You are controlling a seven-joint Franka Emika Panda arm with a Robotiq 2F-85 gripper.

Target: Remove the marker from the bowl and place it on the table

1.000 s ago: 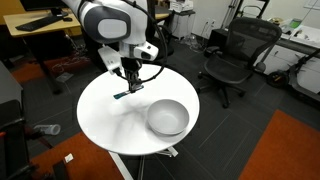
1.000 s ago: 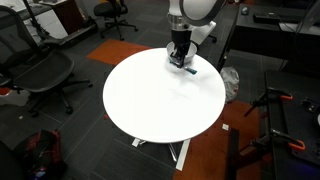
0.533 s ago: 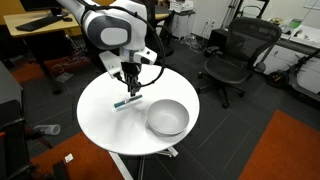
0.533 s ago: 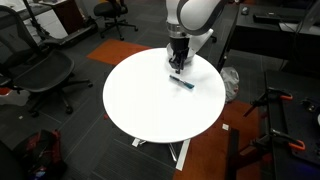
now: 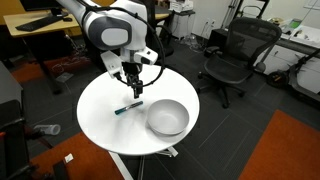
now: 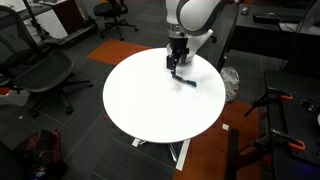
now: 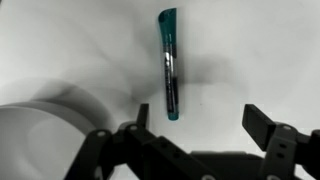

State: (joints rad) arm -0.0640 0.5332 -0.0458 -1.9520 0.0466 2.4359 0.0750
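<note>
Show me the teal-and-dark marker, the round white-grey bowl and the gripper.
Teal-and-dark marker [image 7: 168, 65]: wrist view, middle of its barrel.
Round white-grey bowl [image 5: 165, 129]: in an exterior view, near outer wall.
Gripper [image 5: 134, 92]: in an exterior view, between its open fingertips.

Marker now released onto table

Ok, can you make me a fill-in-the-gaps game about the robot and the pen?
1. The marker lies on the table, not in the ____.
2. The gripper above the marker is ____, holding nothing.
3. The table's top is white and ____ in shape.
Missing words: bowl; open; round.
</note>
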